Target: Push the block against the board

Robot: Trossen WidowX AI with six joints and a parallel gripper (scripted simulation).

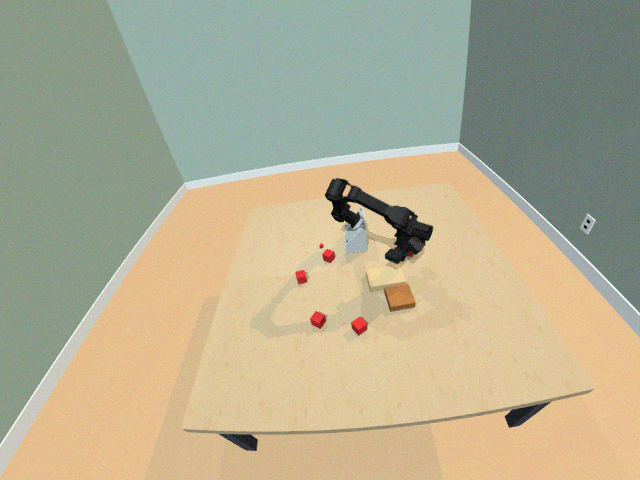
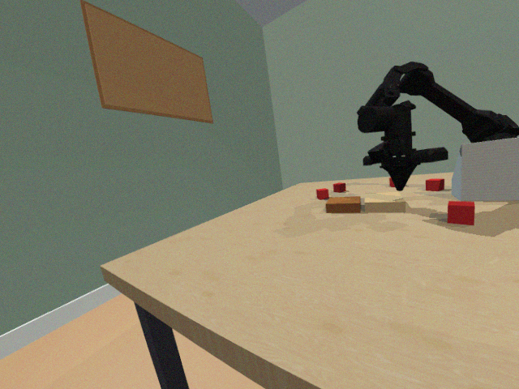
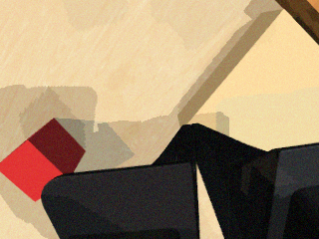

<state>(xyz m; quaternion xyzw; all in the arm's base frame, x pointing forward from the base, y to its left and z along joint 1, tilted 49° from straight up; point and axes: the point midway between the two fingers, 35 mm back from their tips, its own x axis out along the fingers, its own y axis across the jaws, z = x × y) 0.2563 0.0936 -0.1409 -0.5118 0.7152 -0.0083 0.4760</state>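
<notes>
The square orange-brown block (image 1: 399,296) (image 2: 343,206) (image 3: 303,16) lies flat beside the pale board (image 1: 385,277) (image 2: 384,207) (image 3: 269,65), on its side away from the arm's base. In the exterior view a narrow gap shows between them, and their near faces look roughly in line. In the top view the board reaches further left than the block. My gripper (image 1: 396,259) (image 2: 400,188) (image 3: 190,131) is shut and empty. Its tips point down, above the table by the board's base-side end, and look clear of both parts. The exact tip height is hard to tell.
A red cube (image 1: 409,253) (image 2: 461,212) (image 3: 42,159) stands near the gripper, partly hidden by the arm in the top view. Several other red cubes stand left of the parts, two of them (image 1: 359,326) toward the table's front. The white arm base (image 1: 356,238) is behind the board.
</notes>
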